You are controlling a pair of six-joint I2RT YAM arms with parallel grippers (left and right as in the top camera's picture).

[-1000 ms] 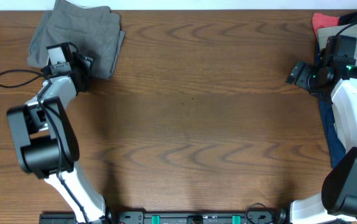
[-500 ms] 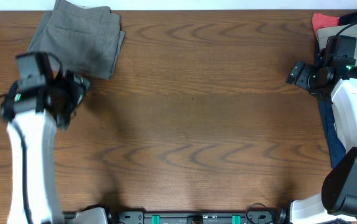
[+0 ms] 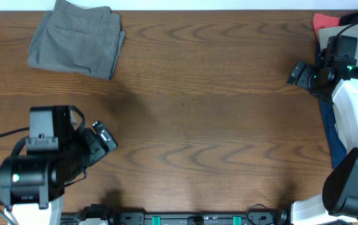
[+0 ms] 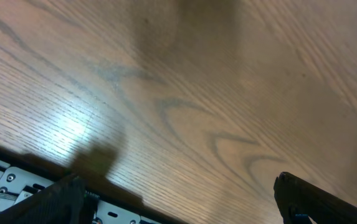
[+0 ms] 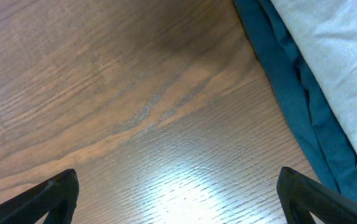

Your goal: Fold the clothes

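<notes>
Folded grey shorts (image 3: 75, 39) lie at the far left corner of the wooden table (image 3: 197, 119). My left gripper (image 3: 105, 139) is open and empty near the front left, well away from the shorts; its wrist view (image 4: 178, 202) shows only bare wood and the table's front edge. My right gripper (image 3: 298, 74) is open and empty at the right side, next to a pile of navy (image 3: 332, 134), beige (image 3: 332, 29) and red (image 3: 322, 21) garments. The right wrist view (image 5: 178, 196) shows wood, the navy cloth (image 5: 284, 87) and pale cloth (image 5: 340, 50).
A metal rail (image 3: 197, 219) runs along the table's front edge. The garment pile lies under and behind my right arm at the table's right edge.
My left arm has pulled back from the folded grey shorts toward the front left of the table. The shorts stay folded in the far corner. The right arm has not moved.
</notes>
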